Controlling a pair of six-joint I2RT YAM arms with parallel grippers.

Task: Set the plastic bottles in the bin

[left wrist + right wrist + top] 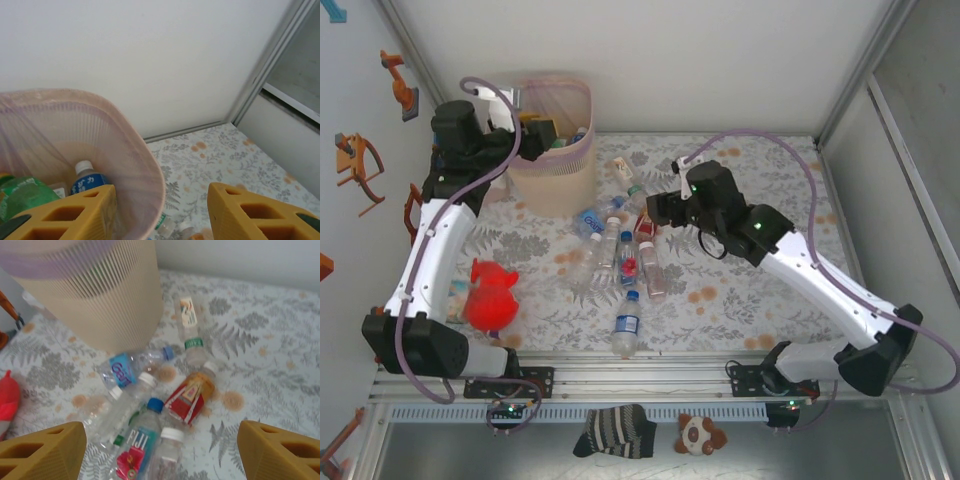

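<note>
The beige bin with a pink bag over its rim stands at the back left. Inside it lie a blue-labelled bottle and a green one. My left gripper hovers open over the bin's left part, with nothing between its fingers. Several plastic bottles lie in a heap on the table right of the bin: a blue-labelled clear one, a red-labelled amber one, a Fiji bottle, and a green-capped one. My right gripper hangs open and empty above the heap.
One more bottle stands apart near the table's front edge. A red plush toy sits at the front left. White walls and metal posts enclose the flowered table, which is bare on its right side.
</note>
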